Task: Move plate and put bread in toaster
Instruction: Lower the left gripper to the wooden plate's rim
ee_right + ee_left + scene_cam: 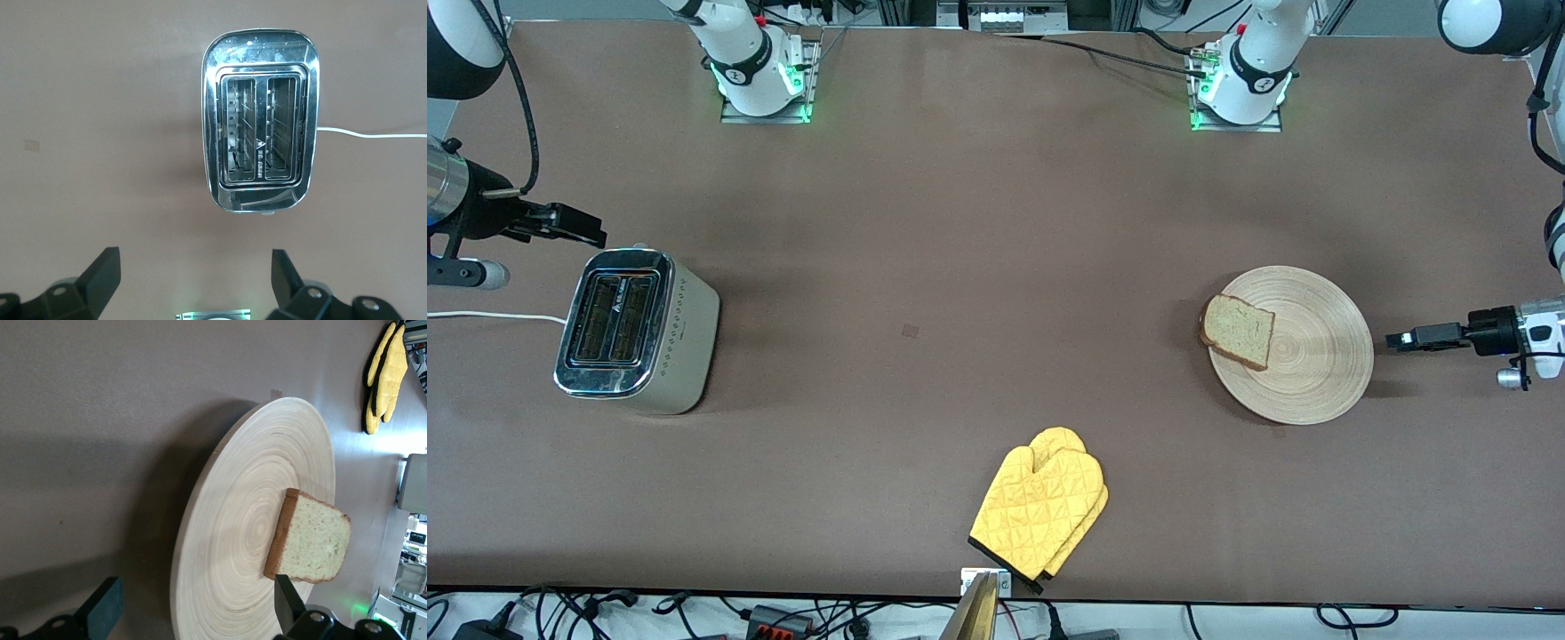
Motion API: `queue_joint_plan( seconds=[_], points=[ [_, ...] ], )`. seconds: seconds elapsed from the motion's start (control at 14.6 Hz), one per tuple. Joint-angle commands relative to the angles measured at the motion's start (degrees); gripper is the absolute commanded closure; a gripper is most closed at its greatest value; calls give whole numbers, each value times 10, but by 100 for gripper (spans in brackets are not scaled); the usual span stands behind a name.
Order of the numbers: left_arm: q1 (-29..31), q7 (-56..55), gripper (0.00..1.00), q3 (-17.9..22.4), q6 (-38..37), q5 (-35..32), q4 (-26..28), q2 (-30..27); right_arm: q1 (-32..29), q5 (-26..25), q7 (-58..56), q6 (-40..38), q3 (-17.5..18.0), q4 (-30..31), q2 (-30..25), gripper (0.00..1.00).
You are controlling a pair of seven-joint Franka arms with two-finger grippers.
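Observation:
The pale wooden plate [1303,356] lies toward the left arm's end of the table. The bread [1238,331] rests on the part of its rim that faces the right arm's end, slightly overhanging. My left gripper [1400,339] is open, low beside the plate's outer rim, a small gap away. In the left wrist view, the plate [233,540] and bread [313,537] lie ahead of the open left gripper [198,600]. The toaster [640,329] stands toward the right arm's end, both slots empty. My right gripper [583,227] hovers open over the table beside the toaster [261,157], holding nothing.
A pair of yellow oven mitts [1040,511] lies near the table's front edge, midway along it. The toaster's white cord [489,316] runs off toward the right arm's end. Bare brown tabletop [960,293] lies between toaster and plate.

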State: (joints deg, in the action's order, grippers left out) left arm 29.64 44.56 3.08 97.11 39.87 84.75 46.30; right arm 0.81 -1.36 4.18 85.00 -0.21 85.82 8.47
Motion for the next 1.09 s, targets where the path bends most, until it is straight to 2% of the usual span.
queue_joint_plan(
  seconds=[0.0,0.2,0.41,0.48,0.75,0.89,1.02],
  points=[
    [4,18,4,0,-3,16,-17,17,-2,6,1,-8,1,-4,-2,0],
    [3,19,18,0,-3,21,-17,33,-2,6,2,-8,1,-4,-3,0],
    [1,32,43,-6,-7,21,-13,40,-2,6,3,-8,1,-5,-3,0],
    [-1,50,56,-6,-7,21,-13,41,-2,6,3,-8,1,-5,-3,0],
    [-1,97,80,-6,-10,21,-13,53,-2,6,4,-8,1,-4,-4,0],
    [-1,100,96,-6,-10,22,-13,53,-2,6,3,-8,1,-4,-4,0],
    [2,97,99,-7,-10,40,-13,54,-2,6,3,-8,1,-4,-4,0]
  ],
)
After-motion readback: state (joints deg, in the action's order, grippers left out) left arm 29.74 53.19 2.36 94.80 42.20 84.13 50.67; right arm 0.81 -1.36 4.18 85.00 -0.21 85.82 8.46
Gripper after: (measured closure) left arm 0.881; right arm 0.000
